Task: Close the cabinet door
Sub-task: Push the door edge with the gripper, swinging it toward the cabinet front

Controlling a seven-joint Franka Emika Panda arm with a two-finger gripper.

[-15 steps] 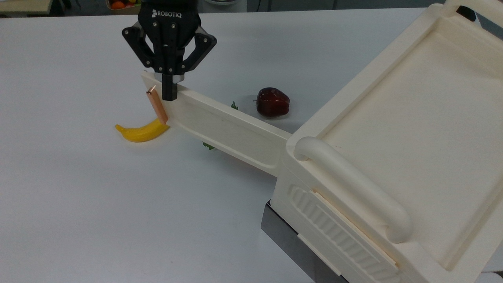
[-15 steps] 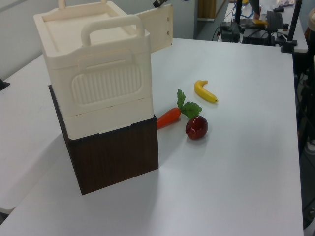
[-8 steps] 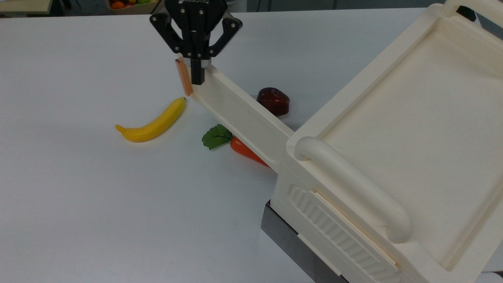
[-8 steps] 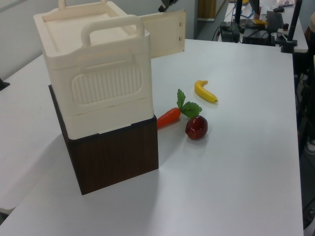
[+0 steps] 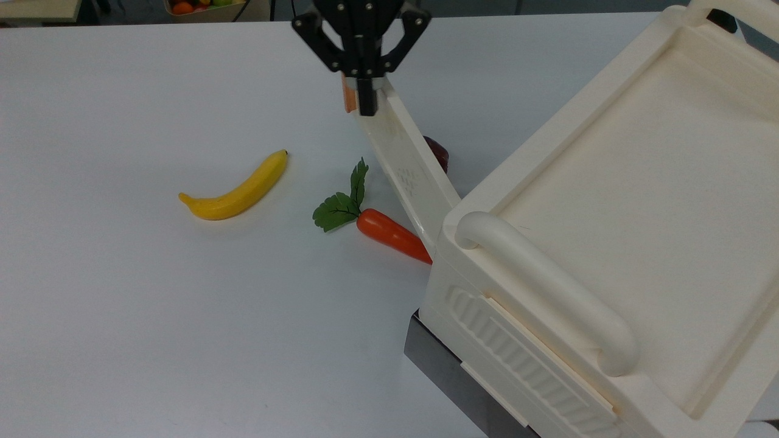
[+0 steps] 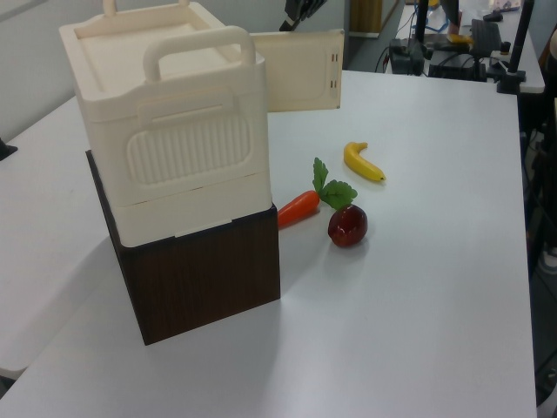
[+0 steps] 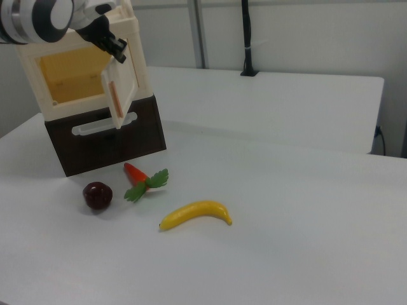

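A white table (image 5: 122,334) holds a cream cabinet (image 5: 608,201) on a dark base, with its door (image 5: 408,164) swung partway out on a hinge at the cabinet's front corner. In the top view the door runs from that corner, near the thick rounded bar handle (image 5: 541,292), away toward the far edge of the table, seen almost edge-on. A black gripper (image 5: 366,106) hangs over the door's free end, its 2 fingers drawn together into a single narrow tip that rests against the top edge of the door, just beside the short copper handle (image 5: 347,97); it seems to push the panel, not clamp it. In the right view the gripper (image 7: 114,47) sits at the upper free corner of the door (image 7: 124,89), and the yellow-lit inside of the cabinet (image 7: 70,76) is exposed, so the door looks roughly half closed. Contact far from the hinge probably gives the most leverage for swinging it shut. On the table, below the door and clear of it, lie 3 toy foods: a banana (image 5: 237,188) well to the top view's left, a carrot (image 5: 389,234) with green leaves close to the cabinet's base, and a dark red apple (image 5: 439,152) partly hidden behind the door. In the left view the door (image 6: 300,70) stands out to the cabinet's right.
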